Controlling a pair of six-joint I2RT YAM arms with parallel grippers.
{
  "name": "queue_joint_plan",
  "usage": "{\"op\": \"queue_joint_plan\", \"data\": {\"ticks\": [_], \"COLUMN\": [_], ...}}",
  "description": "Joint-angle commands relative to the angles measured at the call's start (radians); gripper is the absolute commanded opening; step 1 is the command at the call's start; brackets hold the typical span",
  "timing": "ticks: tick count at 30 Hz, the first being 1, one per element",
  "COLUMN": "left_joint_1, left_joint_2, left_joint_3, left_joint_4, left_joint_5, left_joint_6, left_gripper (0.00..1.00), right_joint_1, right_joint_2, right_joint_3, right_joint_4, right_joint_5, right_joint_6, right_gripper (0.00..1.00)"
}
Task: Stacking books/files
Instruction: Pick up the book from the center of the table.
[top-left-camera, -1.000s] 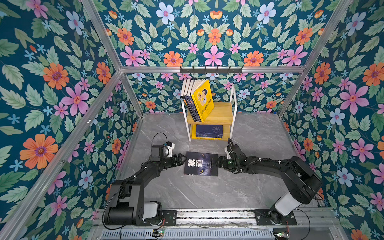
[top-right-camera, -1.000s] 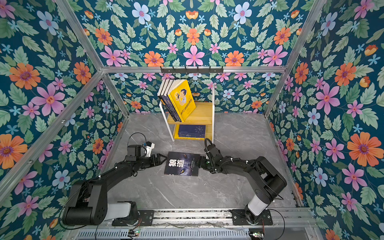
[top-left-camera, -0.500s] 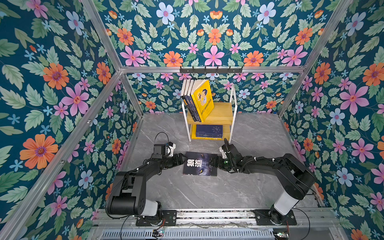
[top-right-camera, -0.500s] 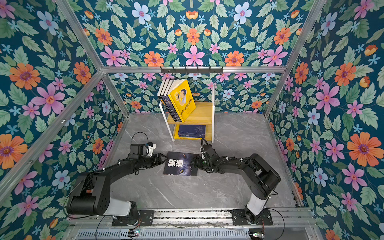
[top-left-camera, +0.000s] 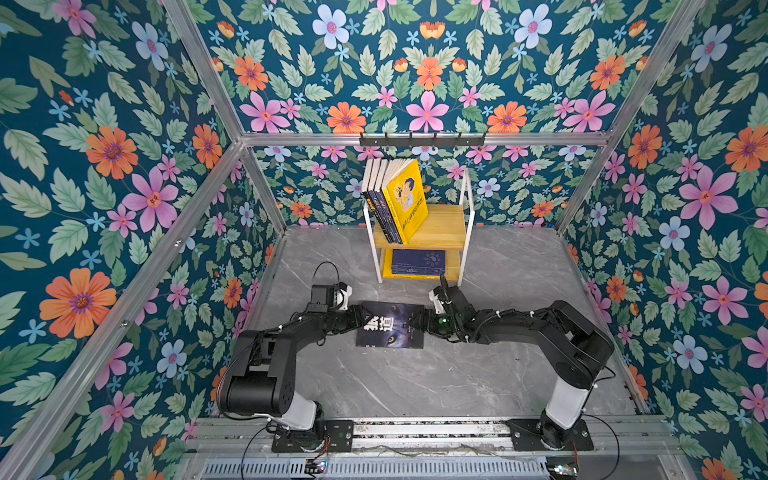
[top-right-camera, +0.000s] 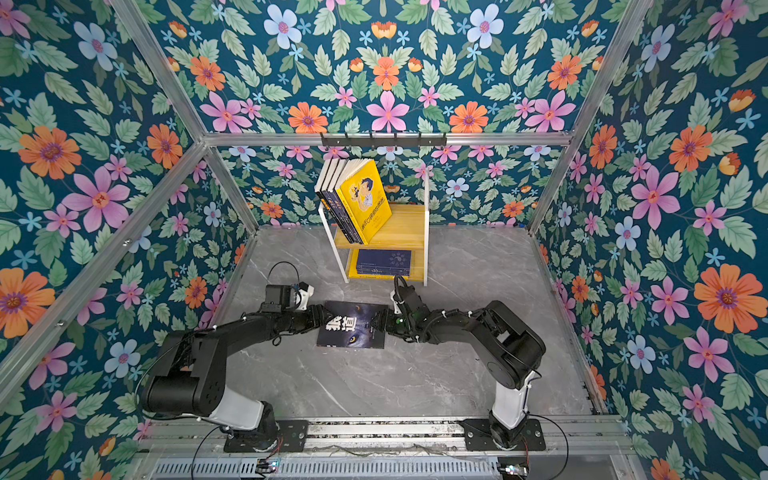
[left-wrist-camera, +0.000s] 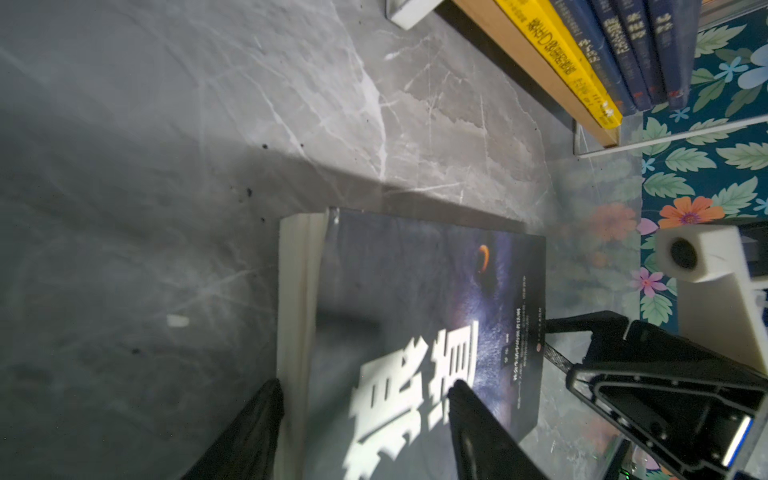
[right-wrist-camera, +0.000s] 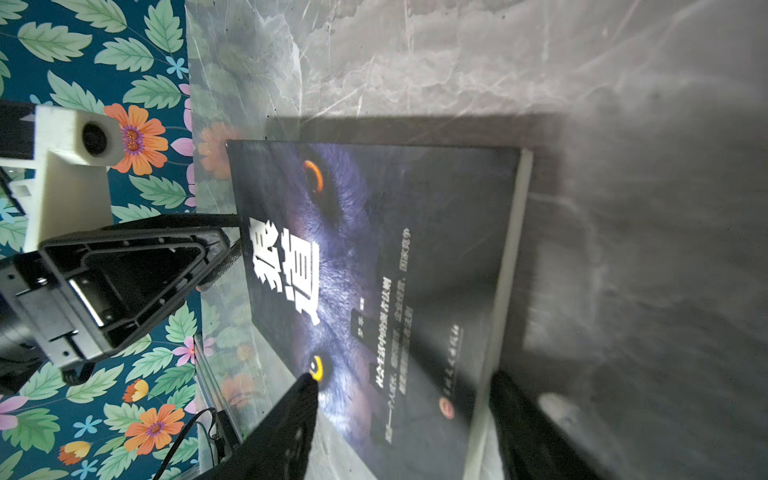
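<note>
A black book (top-left-camera: 390, 326) (top-right-camera: 353, 326) with white characters and a wolf's eyes lies flat on the grey floor between my arms. My left gripper (top-left-camera: 361, 318) (left-wrist-camera: 363, 388) stands open at its left edge. One finger is low beside the page edge and the other is above the cover (left-wrist-camera: 415, 291). My right gripper (top-left-camera: 417, 324) (right-wrist-camera: 403, 380) stands open at the right edge, likewise astride the book (right-wrist-camera: 374, 249). Several more books stand upright on the shelf, fronted by a yellow cartoon cover (top-left-camera: 405, 199). A navy book (top-left-camera: 417, 259) lies flat below.
The white-framed shelf (top-left-camera: 440, 226) with yellow boards stands at the back middle, just beyond the right gripper. Floral walls close in the left, right and back. A metal rail (top-left-camera: 415, 428) carrying both arm bases runs along the front.
The right gripper has moved left onto the book's right edge. The left gripper has closed in on the left edge with its jaws narrowing. The book has slid slightly left.
</note>
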Motion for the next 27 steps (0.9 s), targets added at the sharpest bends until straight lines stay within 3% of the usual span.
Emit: {"op": "queue_joint_plan", "data": {"ticks": [1,8,14,17,19,27], "left_joint_1": [-0.007,-0.009,-0.010,-0.010,-0.008,-0.009], "left_joint_2": [-0.036,-0.106,-0.137,-0.161,-0.173,-0.208], "left_joint_3": [-0.010,-0.022,-0.028,-0.050,-0.050,-0.046], "left_joint_4": [-0.009,-0.011,-0.027,-0.014,-0.018,-0.032], "left_joint_5": [0.067,0.089,0.082,0.078,0.067,0.061], "left_joint_6": [0.003,-0.001,-0.003,-0.012,-0.014,0.000], "left_gripper": [0.60,0.49,0.33,0.20,0.00,0.00], "right_joint_1": [0.004,0.009,0.022,0.022,0.023,0.023], "right_joint_2": [0.023,0.015,0.008,0.005,-0.014,-0.121], "right_joint_3": [-0.012,-0.005,0.008,-0.003,-0.005,-0.074], "right_joint_4": [-0.139,-0.141,-0.167,-0.166,-0.198,-0.278], "right_joint_5": [0.017,0.020,0.033,0.043,0.055,0.143], "right_joint_6": [0.009,0.010,0.001,-0.005,-0.017,-0.082], "right_gripper": [0.67,0.66,0.66,0.66,0.66,0.68]}}
